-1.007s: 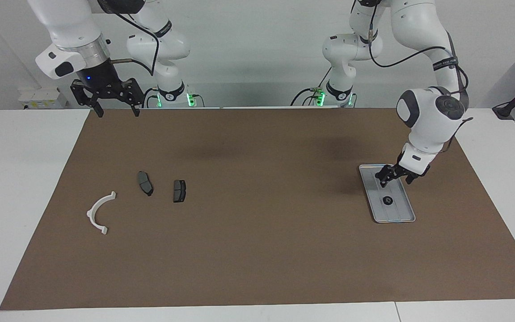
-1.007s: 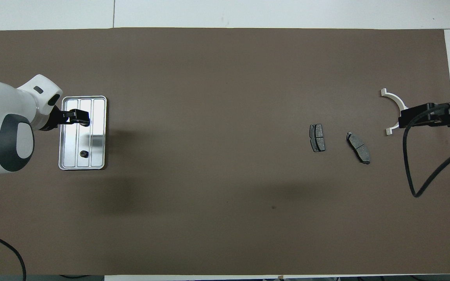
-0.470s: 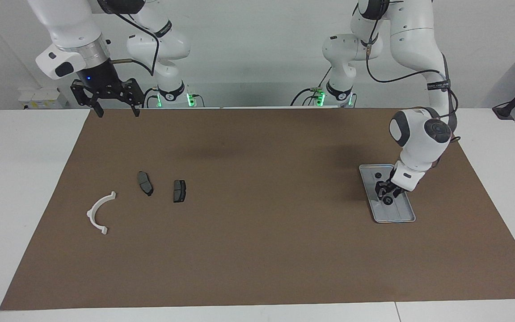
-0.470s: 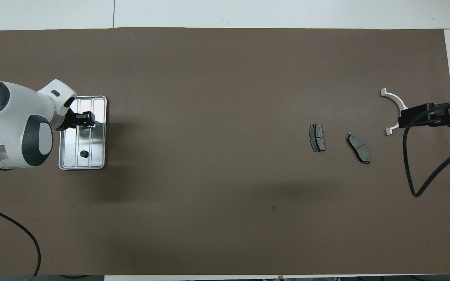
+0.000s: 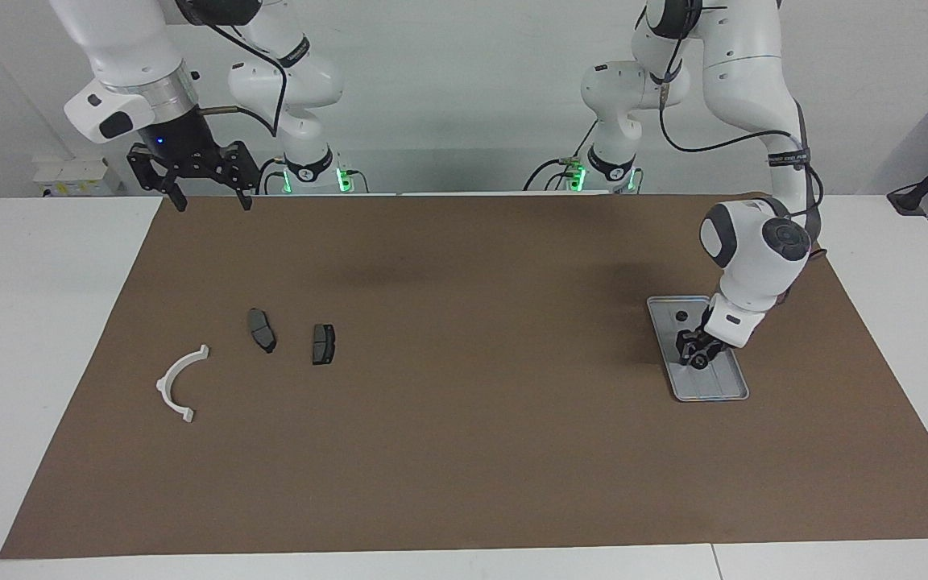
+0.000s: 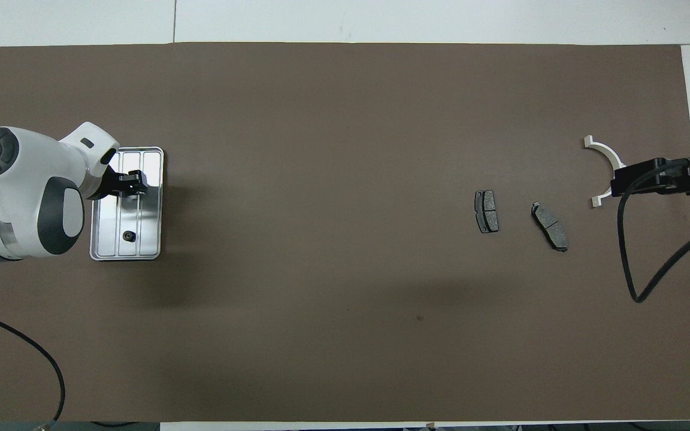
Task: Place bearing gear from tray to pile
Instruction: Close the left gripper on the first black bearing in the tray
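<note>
Two glossy white arms with dark grey joint caps, black end effectors, looping black cables, green base lights.

High facing and steep overhead cameras, half-turn apart, sharing the brown mat [image 5: 464,403].

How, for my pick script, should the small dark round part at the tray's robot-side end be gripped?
Pinch the round part across its outer edge, straight from above: it lies flat and low on the tray, whose raised rim blocks a sideways approach.
</note>
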